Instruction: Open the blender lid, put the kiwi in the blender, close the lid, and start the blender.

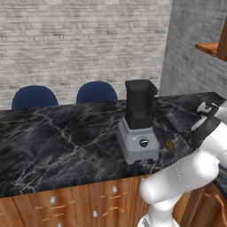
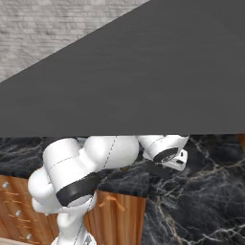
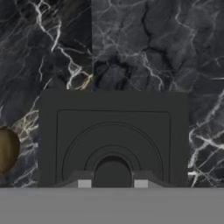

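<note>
Left base view: one blender [image 1: 139, 120] stands on the black marble counter [image 1: 66, 137], grey base with one round black knob [image 1: 143, 142] on its front and the dark jar on top. One kiwi [image 1: 169, 144] lies on the counter just beside the base, on the side toward the arm. Two blue chair backs [image 1: 34, 97] show behind the counter. Wooden drawers [image 1: 80, 204] run under the counter edge. The hand end of the arm sits at the right edge, over the counter corner; the fingers cannot be made out here.

Right base view: a broad dark grey slab [image 2: 143, 72] crosses the upper part, too close to identify. Below it the white arm bends over the marble, and the hand reaches out above the countertop; fingertips too small to read.

Hand view: one blender lid [image 3: 113, 135], flat, black and square, is clenched in the gripper [image 3: 112, 183], its round central knob between the two fingertips [image 3: 84, 183]. The jaws are closed on it. One kiwi, cut by the frame edge, lies on the marble beyond the lid's side, past the fingertip on that side.
</note>
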